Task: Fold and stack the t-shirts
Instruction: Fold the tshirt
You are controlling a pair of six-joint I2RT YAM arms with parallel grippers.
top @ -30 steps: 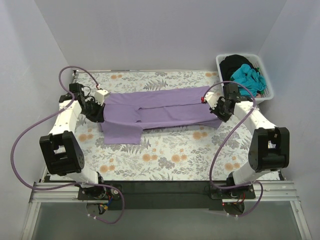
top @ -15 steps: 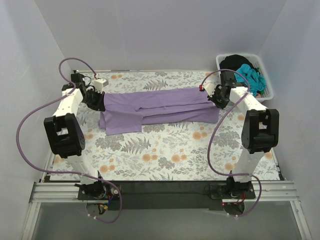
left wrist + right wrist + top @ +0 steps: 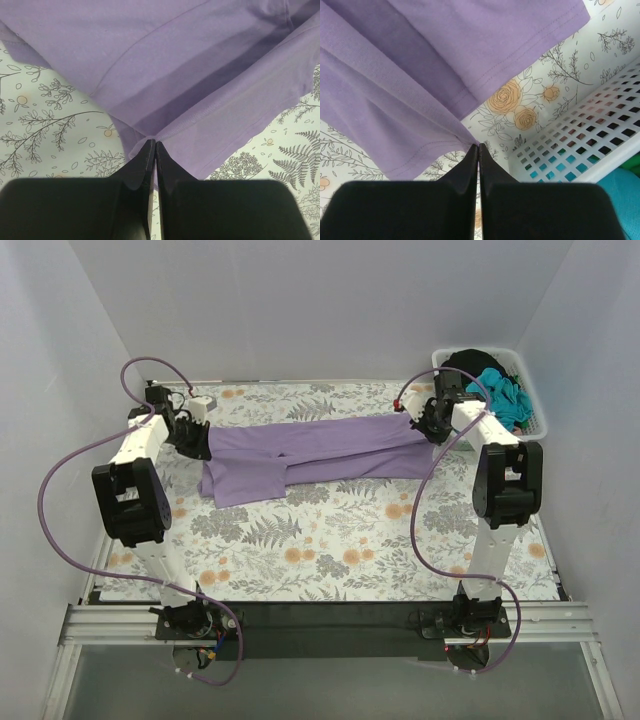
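Purple shirt [image 3: 320, 450] on far half of flowered table [image 3: 330, 550], folded into long band; long axis left to right, wider flap at left end. Left gripper [image 3: 154, 146] closed, pinching shirt's left edge. Right gripper [image 3: 478, 148] closed, pinching right edge, beside white basket [image 3: 580, 140].

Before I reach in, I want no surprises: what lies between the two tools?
The lavender t-shirt spans from the left tool to the right tool, both shut on it; top view.
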